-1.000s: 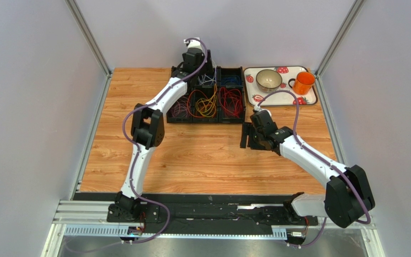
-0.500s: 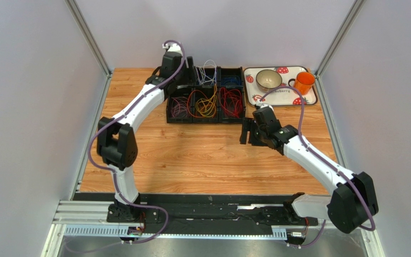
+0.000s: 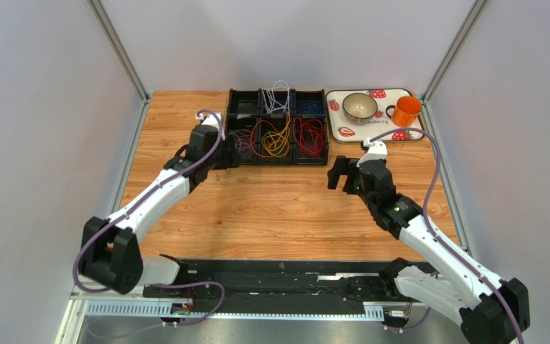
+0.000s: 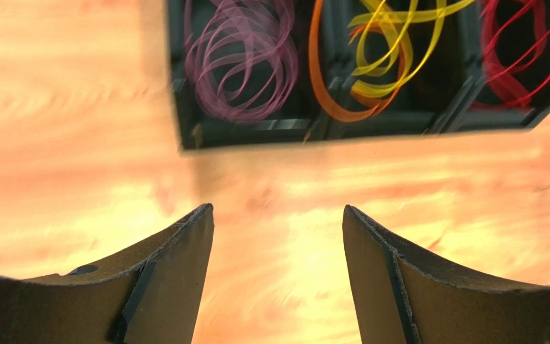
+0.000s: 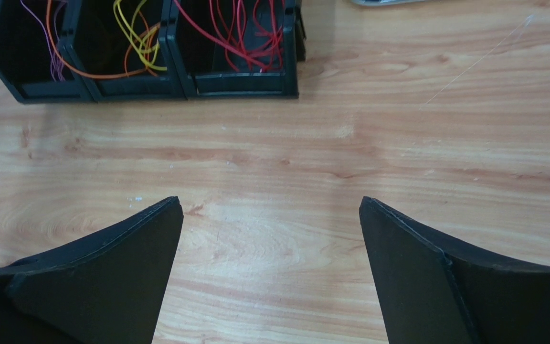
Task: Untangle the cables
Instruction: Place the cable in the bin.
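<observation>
The black box [image 3: 276,162] holds the cables [image 3: 276,140]: purple, orange, yellow, red, white, blue. Near the box, left fingers [image 4: 170,279] and right fingers [image 5: 113,272] spread wide, holding nothing.

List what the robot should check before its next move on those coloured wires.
1. Left hand open and empty: ok.
2. Right hand open and empty: ok.
3. Orange cable free of the yellow cables: not ok, they overlap.
4. Purple cables inside one compartment of the black bin: ok.
5. Pale line on the table is a stray cable: cannot tell.
</observation>
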Tool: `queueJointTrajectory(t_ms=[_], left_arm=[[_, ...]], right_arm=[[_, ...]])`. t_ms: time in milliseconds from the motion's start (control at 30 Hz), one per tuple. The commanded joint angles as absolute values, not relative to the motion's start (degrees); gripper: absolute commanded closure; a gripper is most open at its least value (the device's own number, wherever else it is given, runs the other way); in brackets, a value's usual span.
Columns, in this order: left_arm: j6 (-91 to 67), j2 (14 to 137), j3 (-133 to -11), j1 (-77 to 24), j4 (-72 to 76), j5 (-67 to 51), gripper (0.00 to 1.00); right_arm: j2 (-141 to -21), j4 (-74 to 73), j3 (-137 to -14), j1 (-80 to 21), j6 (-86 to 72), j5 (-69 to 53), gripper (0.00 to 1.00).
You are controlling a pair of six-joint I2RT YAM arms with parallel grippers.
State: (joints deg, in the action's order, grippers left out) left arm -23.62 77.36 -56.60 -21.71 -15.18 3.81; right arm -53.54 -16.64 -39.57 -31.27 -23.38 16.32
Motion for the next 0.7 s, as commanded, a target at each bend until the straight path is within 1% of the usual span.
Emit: queueJointTrajectory(t_ms=[0,33,67,133,167,233,333,367,433,567,633,667], left_arm=[[-21.88,67.34,-47.66,-21.62,-12.57,12.63,0.25],[-22.15,65.15,-45.72,-21.62,-11.96,15.53,0.25],[-21.97,60.43,-41.18,-21.62,-10.74,20.34,0.25],[-21.01,55.40,-35.97,-21.62,-5.03,24.24,0.24],[-19.53,50.67,-31.34,-21.62,-2.75,27.39,0.24],[-16.98,44.51,-26.14,-21.62,1.82,29.96,0.24],[-17.05,39.66,-24.26,-21.62,0.27,38.99,0.25],[-16.44,39.12,-23.91,-21.62,0.18,43.63,0.24],[-15.56,38.24,-23.21,-21.62,-1.23,47.79,0.24],[-11.61,39.11,-18.38,-21.53,9.10,49.83,0.24],[-8.72,41.82,-14.79,-21.53,14.12,50.97,0.23],[-7.57,43.14,-13.63,-21.53,19.63,50.98,0.22]], right_arm=[[-47.38,-5.55,-35.08,-31.55,-19.25,21.01,0.00],[-46.15,-5.28,-34.63,-31.47,-19.60,20.57,0.00],[-45.88,-5.36,-34.37,-31.46,-19.95,19.52,0.00],[-45.53,-6.85,-34.45,-31.55,-21.26,18.99,0.00],[-45.79,-7.64,-34.63,-31.55,-22.49,18.55,0.00],[-45.97,-10.28,-35.33,-31.55,-23.29,18.02,0.00],[-46.76,-12.47,-35.60,-31.55,-24.26,16.26,0.00],[-47.19,-12.74,-35.60,-31.64,-22.34,12.87,0.00],[-47.90,-13.79,-36.21,-31.64,-22.06,11.69,0.00],[-48.96,-15.64,-36.74,-31.64,-21.71,10.72,0.00],[-47.99,-15.12,-36.13,-31.64,-22.32,10.64,0.00],[-47.55,-14.25,-35.08,-31.64,-22.50,10.63,0.00]])
